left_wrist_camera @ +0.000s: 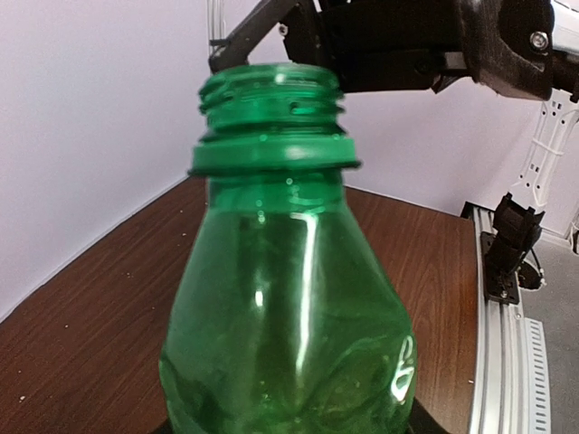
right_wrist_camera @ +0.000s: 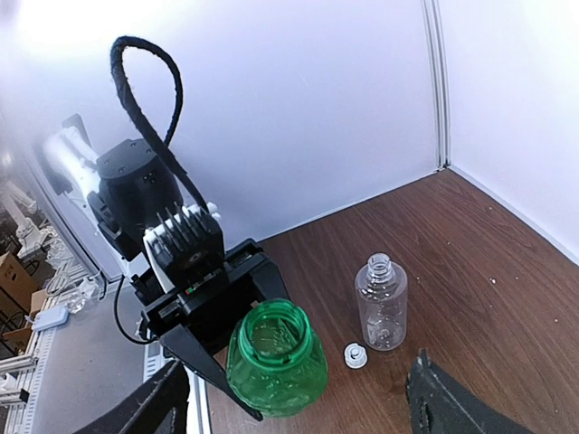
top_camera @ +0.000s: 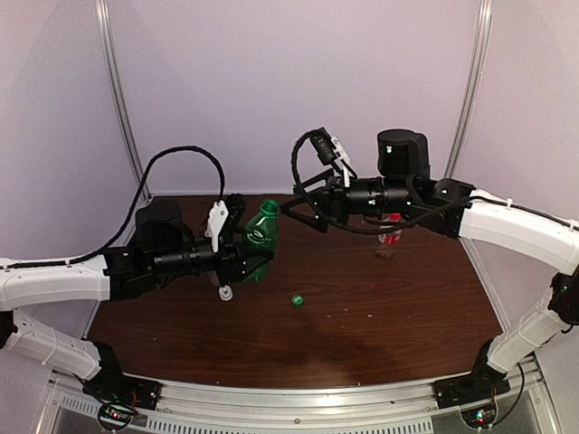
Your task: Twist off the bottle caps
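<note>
- Note the left gripper (top_camera: pixel 248 257) closed around the lower body of the green bottle (top_camera: pixel 261 237), which is roughly upright with its neck already bare; green cap (top_camera: pixel 297 299) loose on the table (top_camera: pixel 380 325) nearby.
- See the right gripper (top_camera: pixel 303 204) spread wide, holding nothing, near the bottle's mouth.
- Count the clear bottle (right_wrist_camera: pixel 381 303) as open too, white cap (right_wrist_camera: pixel 355 355) just beside it.
- Probably best next: let go of the green bottle only once it stands square, then pin the red-labelled bottle (top_camera: pixel 391 237) low before twisting; its cap is too blurred to judge.

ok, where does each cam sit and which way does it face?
Top external: above and behind the bases, facing the table; both arms show.
Left wrist: close, level on the green bottle, at its open neck; right arm above it.
Right wrist: looks down past its own fingers at left gripper clamping that bottle.
Shared: green bottle, all three.
</note>
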